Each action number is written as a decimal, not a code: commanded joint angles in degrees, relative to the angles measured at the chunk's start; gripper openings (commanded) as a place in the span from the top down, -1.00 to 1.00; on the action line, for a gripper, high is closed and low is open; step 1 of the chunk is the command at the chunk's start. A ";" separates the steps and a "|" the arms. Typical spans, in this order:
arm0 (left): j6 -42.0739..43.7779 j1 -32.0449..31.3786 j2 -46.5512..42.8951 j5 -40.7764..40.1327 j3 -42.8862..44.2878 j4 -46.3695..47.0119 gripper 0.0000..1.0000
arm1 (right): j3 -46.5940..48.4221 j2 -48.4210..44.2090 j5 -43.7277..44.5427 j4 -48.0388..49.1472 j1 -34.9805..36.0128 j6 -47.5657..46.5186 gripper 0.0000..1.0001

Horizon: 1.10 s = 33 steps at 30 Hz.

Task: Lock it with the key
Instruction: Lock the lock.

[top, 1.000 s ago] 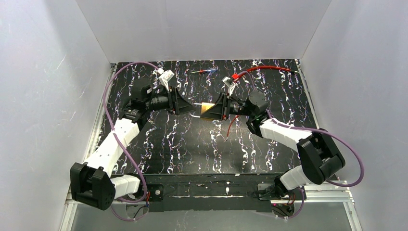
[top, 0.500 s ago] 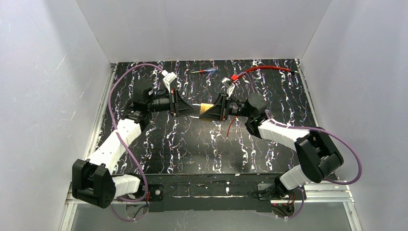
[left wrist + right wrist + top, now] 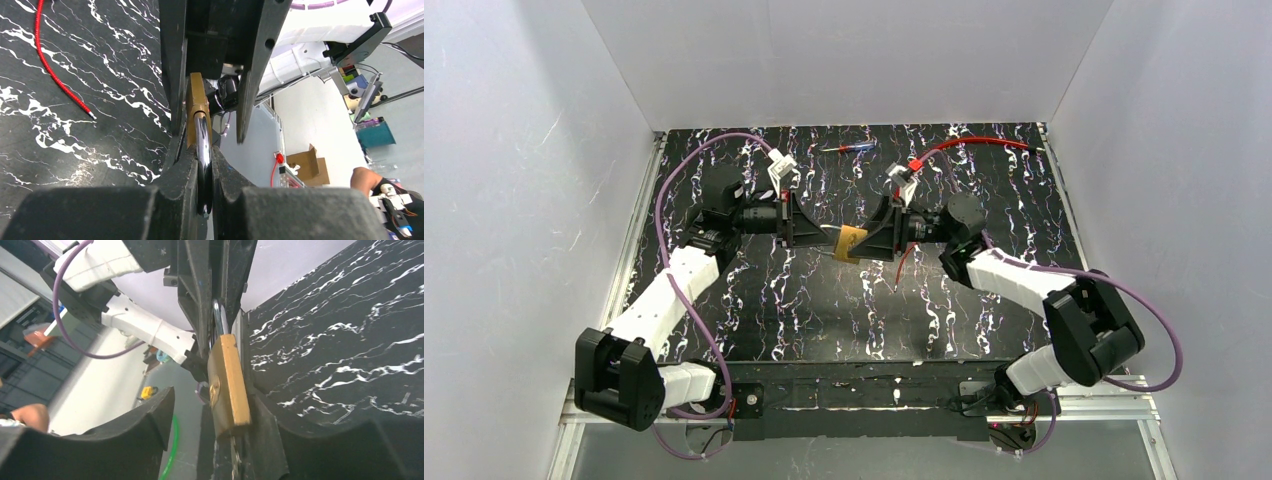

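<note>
Brass lock [image 3: 852, 243] sits at the centre of the top view, held between the two tools and seemingly off the bench [image 3: 824, 320]. Its long axis runs across the frame. The steel shackle [image 3: 202, 150] points to frame left and the base of the body to frame right.

The left tool [image 3: 202, 172] is clamped on the shackle, with a finger pressed to the steel on each side, so this arm carries the lock. The right tool [image 3: 210, 410] stands open around the body. In its wrist view the brass body lies against the finger at lower right, while the finger at lower left [image 3: 135, 435] is clear of it, with a gap between.

I cannot make out the key for certain. A metal sliver [image 3: 233, 460] just under the base may be it, but it is too small to tell.

As I judge it, the coming move turns on that base end. It faces the right tool, so the right arm is the nearer one to work a key there, coming in along the lock's axis from frame right while the left tool braces the shackle.
</note>
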 commanded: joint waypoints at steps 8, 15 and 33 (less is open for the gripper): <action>4.44 1.08 -5.74 8.58 -0.23 -2.34 1.00 | 5.18 -6.69 -13.79 -27.10 -6.84 -27.19 -0.21; 5.34 1.06 -5.72 8.11 -0.43 -2.72 1.00 | 5.66 -7.06 -15.37 -30.61 -6.57 -29.97 0.00; 12.83 0.93 -5.12 5.07 1.41 -12.28 1.00 | 6.40 -6.80 -14.96 -20.75 -4.95 -20.07 0.40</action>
